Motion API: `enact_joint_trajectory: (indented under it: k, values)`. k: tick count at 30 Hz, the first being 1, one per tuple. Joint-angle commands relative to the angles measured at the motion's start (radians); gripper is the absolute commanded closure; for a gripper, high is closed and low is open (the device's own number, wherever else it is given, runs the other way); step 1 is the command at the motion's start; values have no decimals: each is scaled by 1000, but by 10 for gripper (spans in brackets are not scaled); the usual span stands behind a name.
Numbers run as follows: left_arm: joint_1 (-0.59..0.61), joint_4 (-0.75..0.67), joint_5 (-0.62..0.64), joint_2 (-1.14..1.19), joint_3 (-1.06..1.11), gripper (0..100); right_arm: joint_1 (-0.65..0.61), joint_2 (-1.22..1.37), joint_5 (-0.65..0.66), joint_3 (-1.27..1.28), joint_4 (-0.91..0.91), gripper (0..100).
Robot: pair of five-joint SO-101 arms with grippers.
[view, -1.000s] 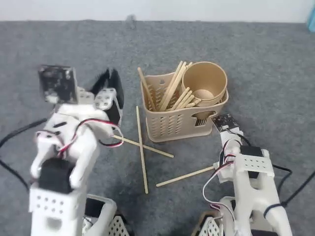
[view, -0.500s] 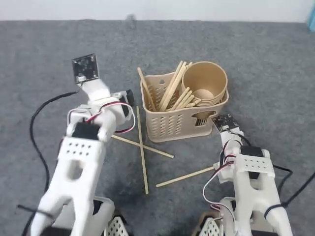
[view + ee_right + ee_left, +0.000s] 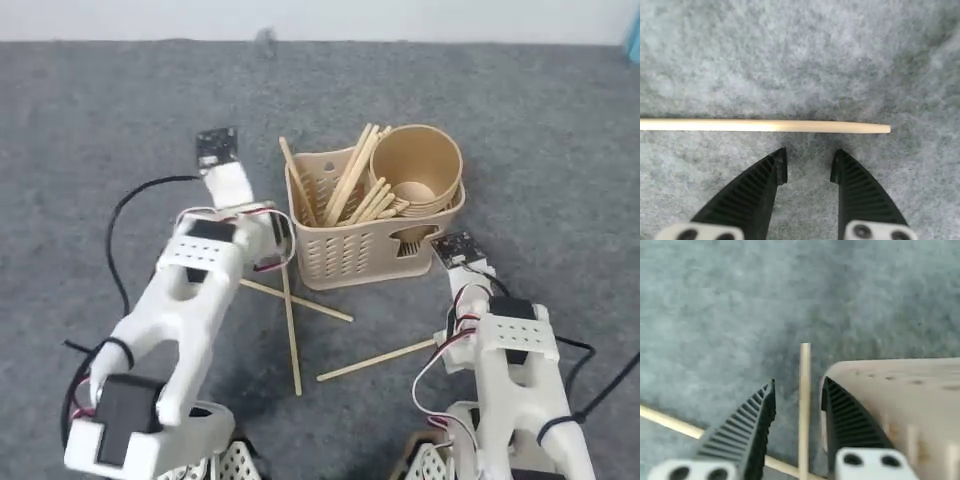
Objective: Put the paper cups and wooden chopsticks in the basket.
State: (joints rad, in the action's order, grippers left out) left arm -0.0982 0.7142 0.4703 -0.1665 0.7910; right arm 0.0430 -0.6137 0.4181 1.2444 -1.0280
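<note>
**Basket** [image 3: 375, 250]: stands mid-mat and already holds the nested paper cups [image 3: 420, 165] and a sheaf of chopsticks [image 3: 352, 180] leaning on its wall.

**Loose chopsticks:** three lie on the grey mat [image 3: 150, 110] in front of the basket.
- The near chopstick [image 3: 292, 345] runs past the basket's left corner.
- The crossing chopstick [image 3: 320, 309] meets it at an angle; which lies on top cannot be told.
- The far chopstick [image 3: 375, 360] lies well apart, beside the right arm.

**Left gripper** [image 3: 799, 381]: its jaws are spread and straddle the near chopstick close to its tip. One finger sits just beside the basket wall.

**Right gripper** [image 3: 810, 151]: its jaws are spread. The far chopstick lies crosswise just beyond the fingertips, not between them.

**Judged risks:**
- The left finger nearest the basket may catch or shove the wall as the jaws close.
- A round stick pinched near its end may pivot, droop and drag the crossing chopstick along.
- The sheaf already standing in the basket may deflect a new stick on the way in.
</note>
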Motion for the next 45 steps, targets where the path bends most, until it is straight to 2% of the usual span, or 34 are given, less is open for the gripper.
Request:
enact_joint_trajectory:
  k: [1,13,19,28,34,40,45]
  values:
    - [-43,-26,11,2,-42,859,-2,-1,11,0,4,844]
    - [-3,-61,11,12,-35,859,-2,-1,11,0,2,844]
    - [-3,-133,11,161,-59,863,-2,-1,8,2,2,844]
    - [-9,-89,11,181,-102,867,-1,-1,9,2,2,844]
    - [-9,-78,11,226,-127,975,-1,-1,12,9,1,844]
    - [-9,17,11,284,-209,908,-1,-1,12,11,1,844]
    - [-9,17,11,288,-209,918,-1,-1,12,11,2,844]
